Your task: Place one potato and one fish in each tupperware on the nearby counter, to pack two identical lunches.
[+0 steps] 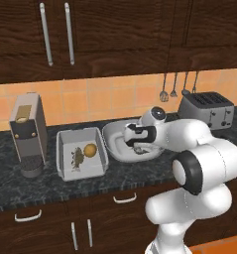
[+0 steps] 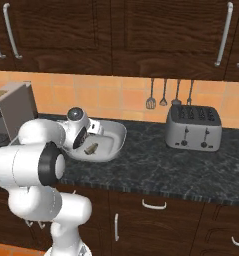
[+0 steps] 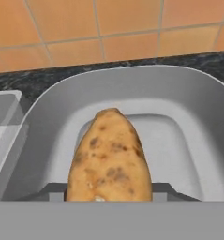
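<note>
The end effector is pinching a firm, rounded, slippery-looking potato at its 6 o'clock end.

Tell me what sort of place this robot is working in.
A home kitchen, rendered rather than real. A dark speckled counter runs over brown drawers, a silver toaster and a coffee machine stand on it, and utensils hang on the orange tiled wall.
</note>
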